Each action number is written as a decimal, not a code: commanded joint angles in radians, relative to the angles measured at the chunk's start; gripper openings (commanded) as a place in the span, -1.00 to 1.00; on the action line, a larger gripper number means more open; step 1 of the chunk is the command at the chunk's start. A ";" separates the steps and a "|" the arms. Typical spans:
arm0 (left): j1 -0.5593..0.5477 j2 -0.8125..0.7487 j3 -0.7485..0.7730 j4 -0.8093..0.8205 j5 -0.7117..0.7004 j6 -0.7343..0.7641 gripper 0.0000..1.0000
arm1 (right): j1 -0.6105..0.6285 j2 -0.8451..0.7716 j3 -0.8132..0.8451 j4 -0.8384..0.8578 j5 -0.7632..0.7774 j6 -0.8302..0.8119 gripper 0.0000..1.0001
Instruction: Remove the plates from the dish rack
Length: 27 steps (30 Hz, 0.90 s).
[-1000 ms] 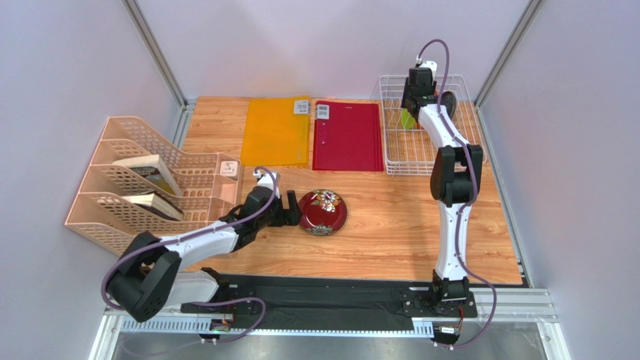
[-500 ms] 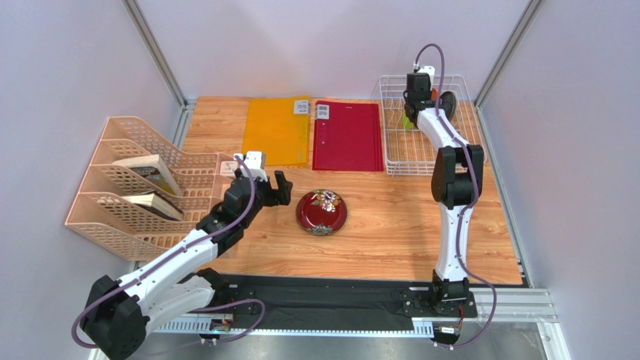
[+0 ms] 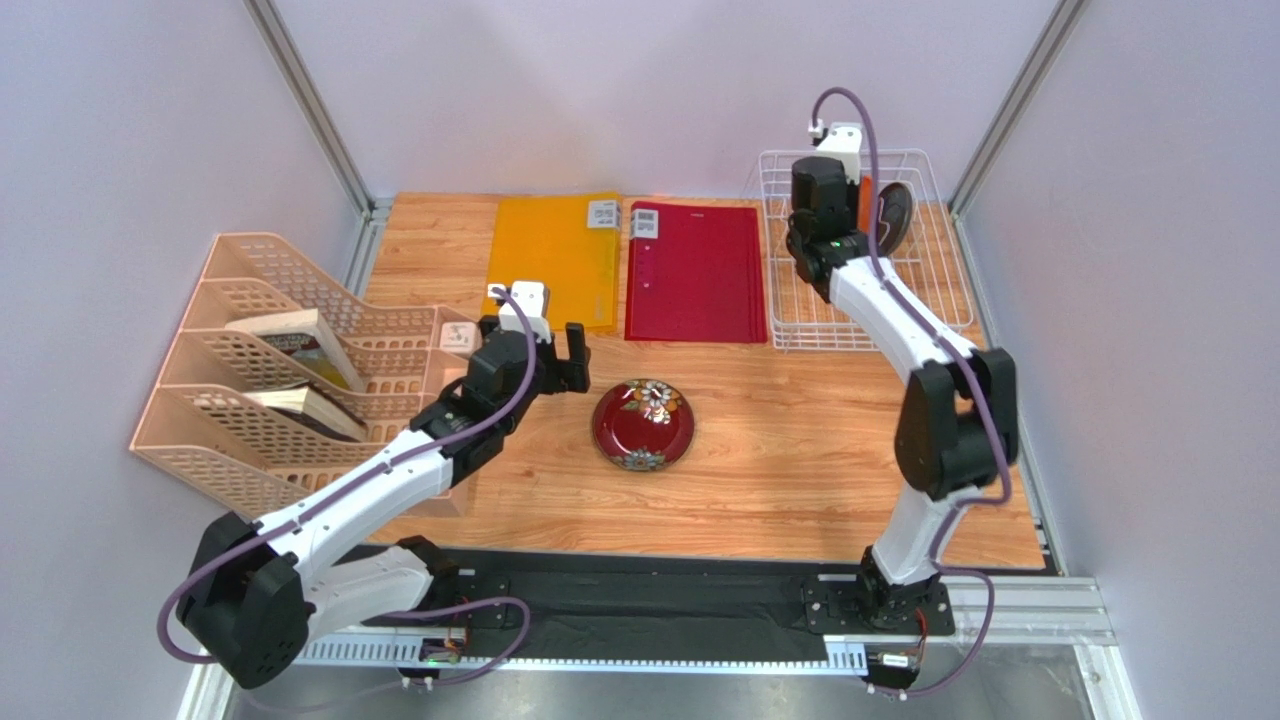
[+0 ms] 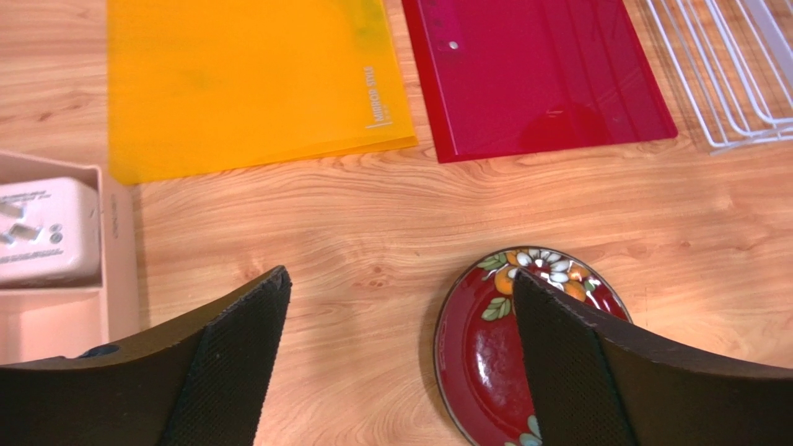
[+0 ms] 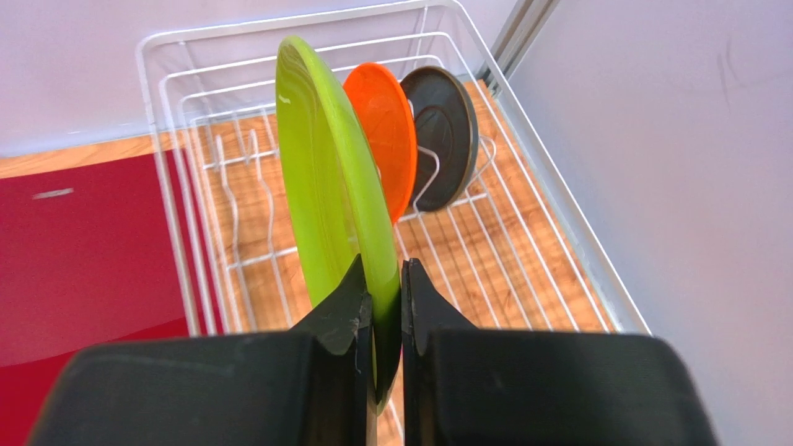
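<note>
R gripper pinches rim of glossy lime-green round plate, upright above white wire dish rack, table's 1 o'clock. Matte orange plate and dark grey plate slotted behind. L gripper wide over wood-grain table. Floral dark-red plate flat at its 5 o'clock.

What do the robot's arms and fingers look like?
The left arm and the right arm are white tubes with chunky black joints. A greyish-purple cable loops along the outside of each arm. The fingers are black wedges with bumpy, grippy pads on the inside. A small white box sits by each wrist.
</note>
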<state>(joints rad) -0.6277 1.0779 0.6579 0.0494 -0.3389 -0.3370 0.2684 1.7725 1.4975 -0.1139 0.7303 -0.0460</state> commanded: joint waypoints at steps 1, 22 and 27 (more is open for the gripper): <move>-0.004 0.083 0.104 0.032 0.061 0.001 0.80 | 0.022 -0.244 -0.149 -0.026 -0.182 0.182 -1.00; -0.003 0.434 0.244 0.438 0.482 -0.169 0.82 | 0.028 -0.394 -0.539 0.293 -1.167 0.612 -1.00; 0.002 0.468 0.235 0.535 0.489 -0.238 0.82 | 0.029 -0.363 -0.549 0.347 -1.218 0.637 -1.00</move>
<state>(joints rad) -0.6277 1.5322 0.8818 0.4404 0.1097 -0.4992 0.2924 1.3998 0.9516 0.0837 -0.3771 0.5343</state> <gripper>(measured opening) 0.912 0.066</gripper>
